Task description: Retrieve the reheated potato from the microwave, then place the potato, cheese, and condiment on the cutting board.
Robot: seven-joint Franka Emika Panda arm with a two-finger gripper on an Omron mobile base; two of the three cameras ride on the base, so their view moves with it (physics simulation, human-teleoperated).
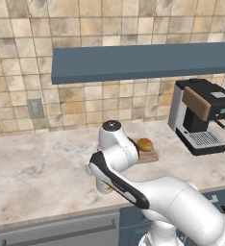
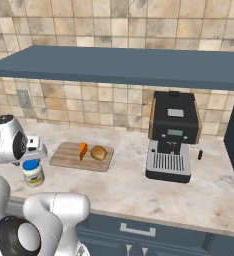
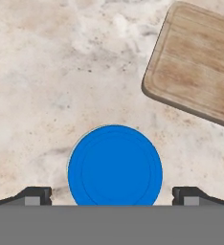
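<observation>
With potato (image 2: 98, 152) and cheese (image 2: 82, 150) already on the board (image 2: 64, 156), the open gripper (image 3: 112, 195) hovers straddling the jar (image 3: 115, 165), presumably to grab it.

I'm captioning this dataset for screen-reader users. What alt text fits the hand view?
Looking straight down, the open gripper hangs over the condiment, its round blue lid centred between the two dark fingertips. The jar stands on a beige marbled counter, apart from a corner of the wooden cutting board at upper right.
</observation>
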